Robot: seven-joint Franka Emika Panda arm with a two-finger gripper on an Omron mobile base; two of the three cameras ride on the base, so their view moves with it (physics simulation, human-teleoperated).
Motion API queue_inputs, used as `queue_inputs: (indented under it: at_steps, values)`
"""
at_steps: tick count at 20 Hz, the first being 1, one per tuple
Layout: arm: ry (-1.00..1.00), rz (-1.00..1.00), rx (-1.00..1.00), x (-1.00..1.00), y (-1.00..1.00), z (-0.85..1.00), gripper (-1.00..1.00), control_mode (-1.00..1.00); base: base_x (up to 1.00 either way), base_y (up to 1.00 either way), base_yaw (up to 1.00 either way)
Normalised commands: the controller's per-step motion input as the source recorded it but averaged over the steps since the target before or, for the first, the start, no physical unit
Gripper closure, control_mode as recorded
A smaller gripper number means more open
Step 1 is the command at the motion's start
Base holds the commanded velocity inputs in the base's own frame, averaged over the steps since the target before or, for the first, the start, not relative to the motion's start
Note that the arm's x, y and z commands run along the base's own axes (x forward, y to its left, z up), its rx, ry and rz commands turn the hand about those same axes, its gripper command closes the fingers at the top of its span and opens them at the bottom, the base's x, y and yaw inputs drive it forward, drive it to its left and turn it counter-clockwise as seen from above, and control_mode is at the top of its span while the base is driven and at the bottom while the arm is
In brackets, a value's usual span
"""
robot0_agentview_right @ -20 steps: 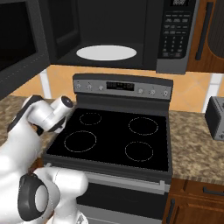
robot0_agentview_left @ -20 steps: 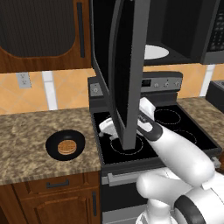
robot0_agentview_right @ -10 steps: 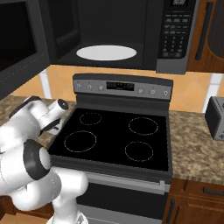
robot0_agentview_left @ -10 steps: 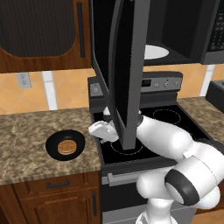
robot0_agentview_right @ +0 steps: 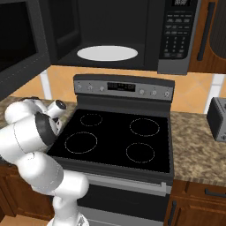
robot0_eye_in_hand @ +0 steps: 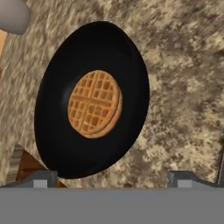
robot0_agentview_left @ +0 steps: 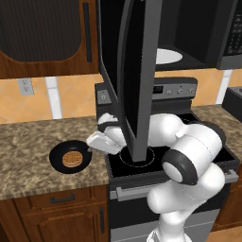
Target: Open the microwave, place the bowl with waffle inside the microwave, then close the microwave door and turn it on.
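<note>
Jaws: the two small dark finger tips (robot0_eye_in_hand: pixel 43 177) stand spread wide at the bottom of the hand view, holding nothing, with bare counter between them.
Gripper: the white two-finger gripper (robot0_agentview_left: pixel 92 141) hangs just above the speckled brown granite counter (robot0_agentview_left: pixel 28 142), close beside the bowl's right rim and at the stove's left edge; I cannot tell if it touches the rim.
Bowl: the small shallow round black bowl (robot0_eye_in_hand: pixel 92 98) sits flat on the counter, left of the stove and well apart from the microwave above.
Waffle: the small round golden-brown gridded waffle (robot0_eye_in_hand: pixel 95 103) lies near the middle of the bowl.
Stove: the black glass-topped stove (robot0_agentview_right: pixel 114 137) with four ring burners stands bare under the microwave.
Microwave: the large black over-range microwave (robot0_agentview_right: pixel 110 31) is open, its white round turntable (robot0_agentview_right: pixel 107 53) showing.
Door: the wide dark glass microwave door (robot0_agentview_left: pixel 137 75) with its grey frame is swung far out and hangs in front of the arm.
Step in hand: opening looks done; this is the reach for the bowl.
Next move: likely lower the spread tips astride the near rim, then pinch the wall, keeping the bowl level and steering clear of the door on the way up.
</note>
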Motion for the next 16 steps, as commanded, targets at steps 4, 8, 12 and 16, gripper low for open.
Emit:
queue_inputs:
  at_steps: [4,8,12,16]
  values:
    - [0.04,-0.06,-0.07,0.39,0.11,-0.29,-1.0,-1.0,0.0,0.0,0.0]
    - [0.01,-0.06,-0.07,0.33,0.32,-0.22,-1.0,-1.0,0.0,0.0,0.0]
    - [0.02,-0.05,-0.09,0.32,0.38,-0.27,-1.0,-1.0,0.0,0.0,0.0]
    - [0.03,-0.05,-0.12,0.22,0.05,-0.47,-1.0,-1.0,0.0,0.0,0.0]
